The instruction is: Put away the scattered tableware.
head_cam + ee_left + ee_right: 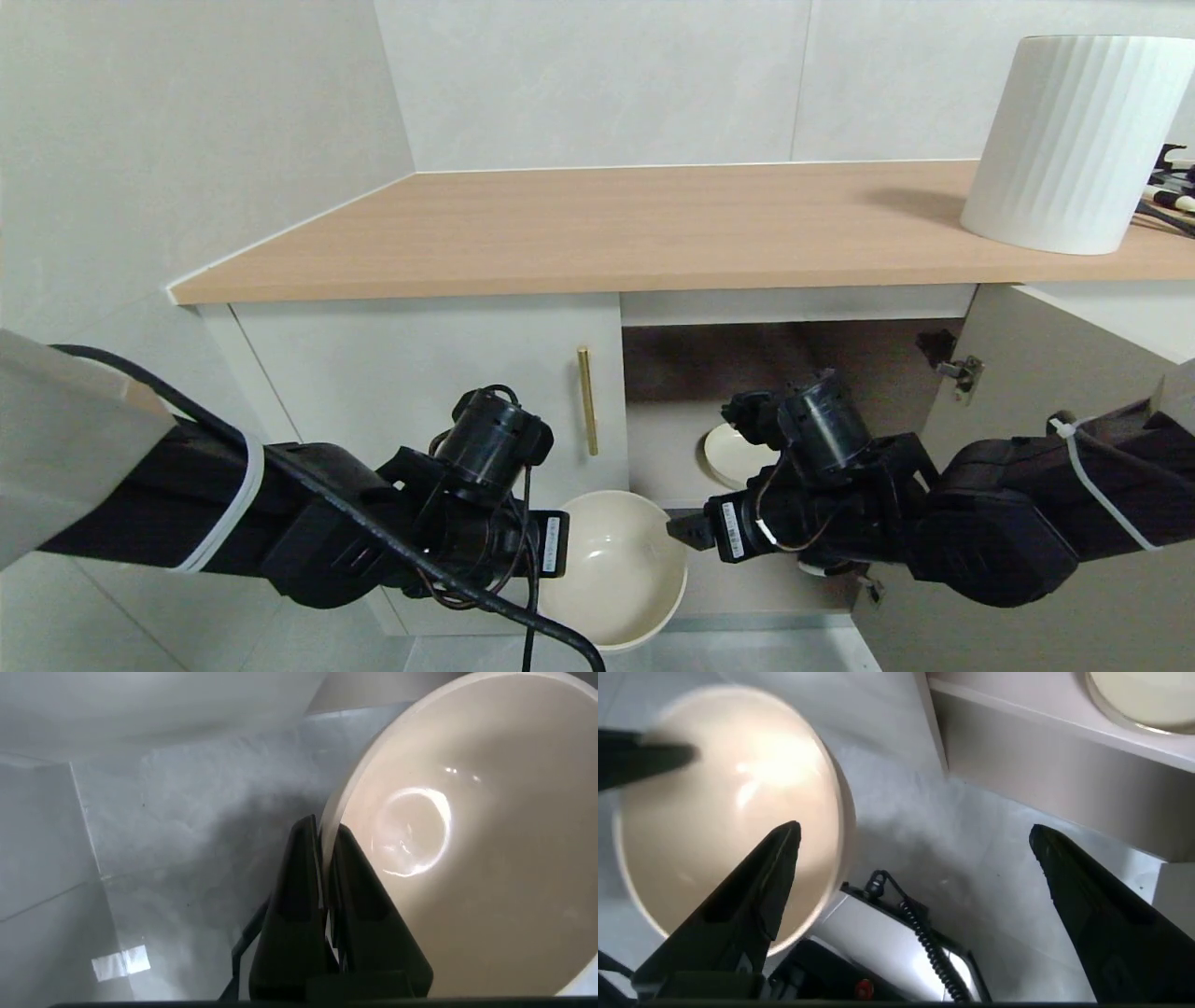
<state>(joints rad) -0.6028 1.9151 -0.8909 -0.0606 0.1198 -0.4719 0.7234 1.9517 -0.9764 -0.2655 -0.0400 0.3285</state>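
Bowl [611, 569] [467, 831] [729, 812], cream, hangs tilted low in front of the open cabinet [794, 345], inside facing up and toward the robot; left gripper [551, 546] [322, 887] is pinched onto its rim, nearly closed, one finger inside the wall and one outside; right gripper [681, 532] [910, 849] sits just beside the bowl's opposite rim, jaws spread wide w/ nothing held; can't tell if a fingertip touches the bowl. Plate [733, 455] [1144, 695], same cream, lies flat inside the cabinet on its shelf, apart from the bowl; left-hand door [420, 373] is closed, w/ a gold handle [585, 399]; right-hand door [1027, 420] is swung open. Up on the bench [607, 224], at its right end, stands a white ribbed container [1074, 140].
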